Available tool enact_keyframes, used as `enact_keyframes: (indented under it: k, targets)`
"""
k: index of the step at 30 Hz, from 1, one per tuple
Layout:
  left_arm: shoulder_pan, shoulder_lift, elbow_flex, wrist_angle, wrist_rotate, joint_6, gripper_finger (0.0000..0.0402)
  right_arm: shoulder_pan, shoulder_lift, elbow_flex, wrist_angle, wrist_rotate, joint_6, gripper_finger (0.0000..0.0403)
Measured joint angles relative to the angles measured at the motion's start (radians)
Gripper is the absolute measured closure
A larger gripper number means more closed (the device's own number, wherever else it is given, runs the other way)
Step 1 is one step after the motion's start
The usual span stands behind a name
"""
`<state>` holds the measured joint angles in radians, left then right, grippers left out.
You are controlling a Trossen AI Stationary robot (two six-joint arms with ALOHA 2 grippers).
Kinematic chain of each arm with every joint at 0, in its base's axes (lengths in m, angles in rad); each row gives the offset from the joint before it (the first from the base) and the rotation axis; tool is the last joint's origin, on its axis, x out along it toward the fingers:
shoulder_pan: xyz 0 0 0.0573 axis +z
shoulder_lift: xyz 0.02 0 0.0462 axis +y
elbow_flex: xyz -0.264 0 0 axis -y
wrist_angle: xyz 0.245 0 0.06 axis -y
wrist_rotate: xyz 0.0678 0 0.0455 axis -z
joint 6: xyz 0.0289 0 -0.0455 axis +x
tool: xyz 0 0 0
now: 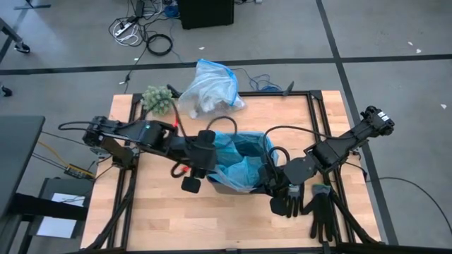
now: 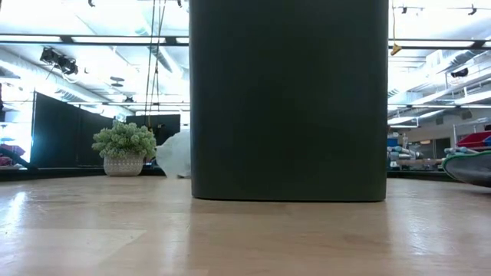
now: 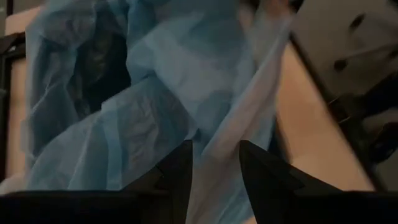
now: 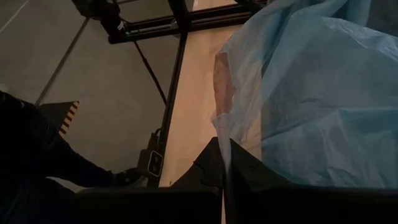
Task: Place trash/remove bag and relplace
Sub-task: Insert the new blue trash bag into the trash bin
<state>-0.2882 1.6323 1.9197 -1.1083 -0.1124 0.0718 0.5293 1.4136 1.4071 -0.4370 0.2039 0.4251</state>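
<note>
At frame center in the high view, a light-blue liner (image 1: 240,166) sat crumpled inside the bin (image 2: 288,100), thin translucent plastic heaped in soft folds with its edges spilling over the rim. Seen level from the low view, the bin was a tall, smooth, dark-green box with rounded lower corners on the pale wooden table (image 1: 162,219). The left gripper (image 1: 201,164) hung at the liner's left edge; in its wrist view its two dark, wedge-shaped fingers (image 3: 177,174) stood partly apart with a pale strip of the plastic running down between them, though whether they pinched it could not be told. The right gripper (image 1: 274,176) was at the liner's right edge, its fingers (image 4: 245,171) pressed together on a thin fold of the blue film. Toward upper center, at the table's far edge, a grey-white bag (image 1: 210,89) lay bunched and crinkly, knotted with blue at its top. Left of it stood a fuzzy green plant (image 1: 157,98) in a small white patterned pot. Black gloves (image 1: 321,212) lay flat, fingers spread, at lower right, just beside the right gripper.
</note>
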Motion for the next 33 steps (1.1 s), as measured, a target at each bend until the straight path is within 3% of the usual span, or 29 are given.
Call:
enact_keyframes:
  k: [11,18,20,24,28,33]
  targets:
    - [-0.013,0.044,0.003,-0.095,0.025,-0.029,0.0274,0.0,0.0,0.0,0.0,-0.001,0.001,0.0403]
    - [-0.036,0.04,0.145,-0.214,0.024,-0.17,0.038,-0.002,0.0,0.0,-0.01,-0.002,0.0,0.0403]
    - [-0.047,0.041,0.174,-0.231,0.026,-0.195,0.0393,-0.01,0.0,0.0,-0.012,-0.012,0.0,0.0403]
    - [-0.069,0.04,0.191,-0.249,0.04,-0.211,0.0396,-0.022,0.0,0.0,-0.013,-0.034,0.0,0.0403]
    - [-0.074,0.042,0.19,-0.241,-0.053,-0.191,0.0391,-0.036,0.0,0.0,-0.012,-0.052,-0.001,0.0403]
    - [-0.073,0.042,0.19,-0.211,-0.125,-0.062,0.0349,-0.039,0.0,0.0,-0.008,-0.052,-0.009,0.0403]
